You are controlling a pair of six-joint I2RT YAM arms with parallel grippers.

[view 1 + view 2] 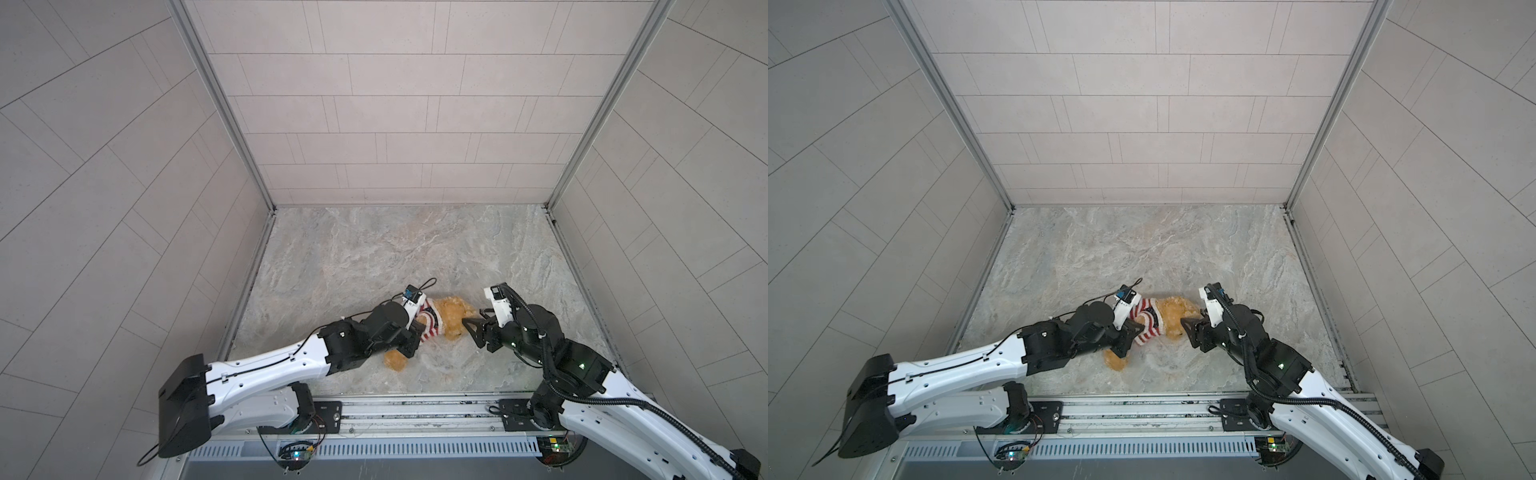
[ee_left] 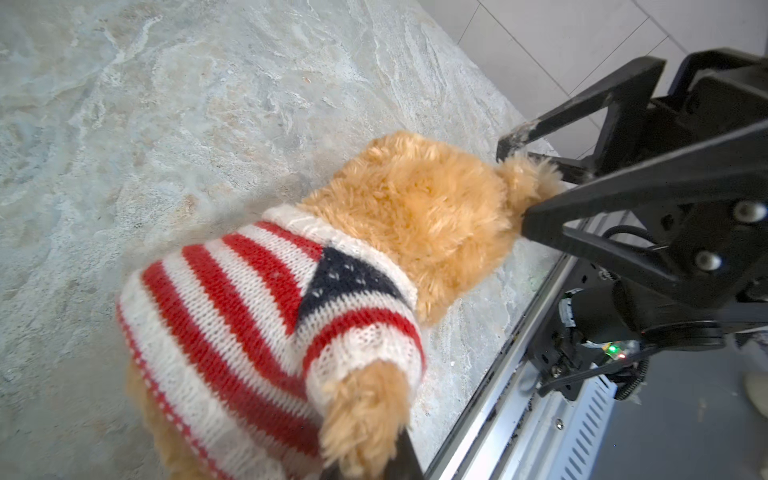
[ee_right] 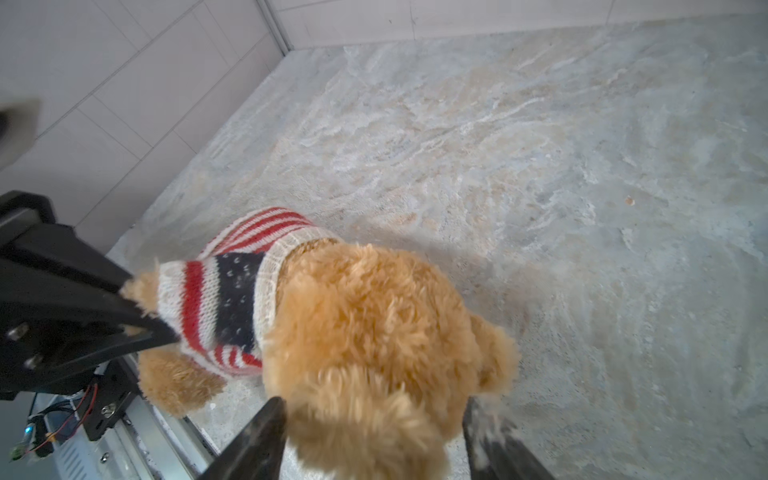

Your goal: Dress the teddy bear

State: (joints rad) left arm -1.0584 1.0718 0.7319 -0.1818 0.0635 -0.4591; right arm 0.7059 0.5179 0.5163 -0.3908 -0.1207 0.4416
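teddy bear (image 1: 451, 318) lies on the table (image 1: 374, 249) between left hand (image 1: 417, 340) and right hand (image 1: 469, 332).

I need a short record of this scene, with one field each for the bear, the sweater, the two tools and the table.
bear: lies on the table, head toward the right tool; face not visible
sweater: red-and-white stripes with a dark blue patch; on the bear's body, collar round the neck, one paw out of a sleeve
left tool: shut on that paw
right tool: open, one of the bear's ears between its jaws
table: grey marbled top; the bear is the only loose thing on it
other sleeve: hidden
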